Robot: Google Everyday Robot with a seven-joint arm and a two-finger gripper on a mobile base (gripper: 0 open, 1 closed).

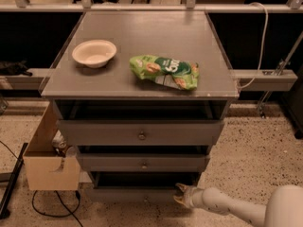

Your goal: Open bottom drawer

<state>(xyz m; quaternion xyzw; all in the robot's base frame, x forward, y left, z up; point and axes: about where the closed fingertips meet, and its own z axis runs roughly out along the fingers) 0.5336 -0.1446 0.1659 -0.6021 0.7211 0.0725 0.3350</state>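
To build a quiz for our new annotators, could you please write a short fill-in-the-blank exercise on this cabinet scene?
1. The white bowl lies to the ____ of the green snack bag on the cabinet top.
2. The cabinet has ____ grey drawers.
3. The end effector is down low, by the ____ end of the bottom drawer.
Missing words: left; three; right.

Elevated frontal view down onto cabinet point(156, 32), claw point(179, 194) lower right.
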